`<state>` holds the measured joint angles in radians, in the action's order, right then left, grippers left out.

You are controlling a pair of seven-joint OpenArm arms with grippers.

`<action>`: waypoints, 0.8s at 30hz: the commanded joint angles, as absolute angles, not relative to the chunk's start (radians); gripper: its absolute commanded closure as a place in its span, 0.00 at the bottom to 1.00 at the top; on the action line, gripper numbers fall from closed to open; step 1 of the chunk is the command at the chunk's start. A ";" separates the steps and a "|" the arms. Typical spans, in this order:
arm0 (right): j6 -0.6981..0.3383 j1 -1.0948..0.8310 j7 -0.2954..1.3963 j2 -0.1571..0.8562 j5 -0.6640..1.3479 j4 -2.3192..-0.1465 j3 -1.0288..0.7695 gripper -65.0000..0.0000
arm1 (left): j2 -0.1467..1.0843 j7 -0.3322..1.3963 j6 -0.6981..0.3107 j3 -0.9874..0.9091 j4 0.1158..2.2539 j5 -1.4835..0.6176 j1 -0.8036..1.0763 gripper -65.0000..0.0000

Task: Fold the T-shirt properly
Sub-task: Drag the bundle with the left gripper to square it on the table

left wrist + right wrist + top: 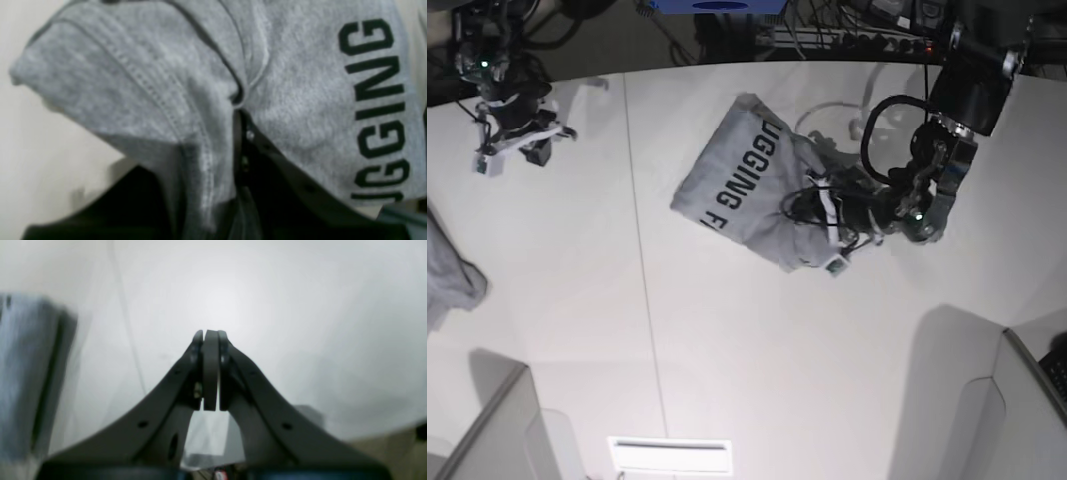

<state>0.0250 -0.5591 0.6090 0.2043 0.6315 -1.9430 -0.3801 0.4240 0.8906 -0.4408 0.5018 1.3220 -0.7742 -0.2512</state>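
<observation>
Shirt [737, 185] lies bunched on the counter [727, 350], soft and limp; left jaws pinch its hemmed edge, right jaws are pressed together, empty.

Bright overhead light, blurry wrist views, soft shadows

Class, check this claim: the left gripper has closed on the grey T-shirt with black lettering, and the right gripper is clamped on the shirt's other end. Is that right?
Not quite. The right gripper is shut, but on nothing: the right wrist view shows only bare white table around it. The left gripper does pinch the grey T-shirt.
</observation>
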 commanded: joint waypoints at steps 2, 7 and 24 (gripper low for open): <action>0.016 -0.576 0.595 0.183 0.639 -1.959 -0.427 1.00 | 0.450 0.946 -0.430 0.602 1.320 -0.730 -0.309 1.00; -0.097 -0.610 0.593 0.131 0.639 -1.956 -0.455 1.00 | 0.453 0.946 -0.430 0.791 1.320 -0.694 -0.435 1.00; -0.134 -0.691 0.588 -0.033 0.634 -1.957 -0.544 1.00 | 0.268 0.943 -0.679 0.960 1.322 -0.044 -0.464 1.00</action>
